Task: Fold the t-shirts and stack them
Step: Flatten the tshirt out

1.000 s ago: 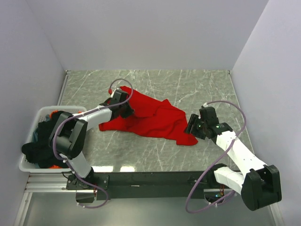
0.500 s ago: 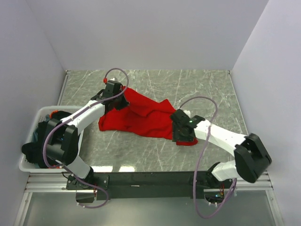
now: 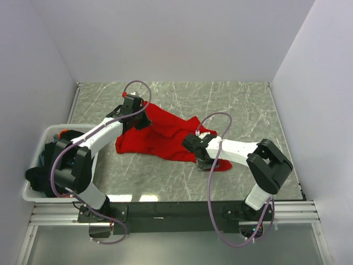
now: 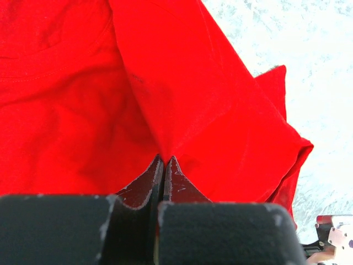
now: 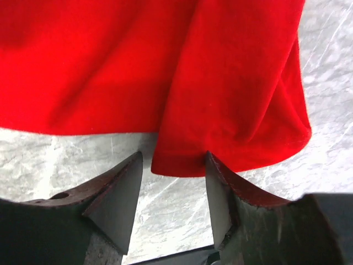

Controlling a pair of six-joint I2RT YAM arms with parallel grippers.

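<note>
a grey-green marbled surface (image 3: 237, 105) fills the floor of a white-walled booth, with two arms bolted at its near edge.

a red shirt (image 3: 160, 141) lies crumpled across the middle of the surface. it spreads from the far left toward the near right, with folds and ridges running through it, and its near-right corner is bunched into a small lump.

a white slotted basket (image 3: 52, 128) sits at the left edge of the surface, apart from the red shirt. black shirts (image 3: 44, 165) are heaped inside it.

the left arm reaches forward from beside the basket. the left end effector (image 3: 135, 110) is at the far-left corner of the red shirt. in its wrist view the two dark fingers (image 4: 143, 182) are pressed together with a pinch of red cloth caught between their tips, and the cloth rises from there in a taut fold.

the right arm bends back across the surface toward the middle. the right end effector (image 3: 193, 144) is at the near-right edge of the red shirt. in its wrist view the fingers (image 5: 118, 187) are spread apart, with the rolled red hem lying in the gap between them and bare surface showing below the hem. i cannot tell whether either finger touches the cloth.
</note>
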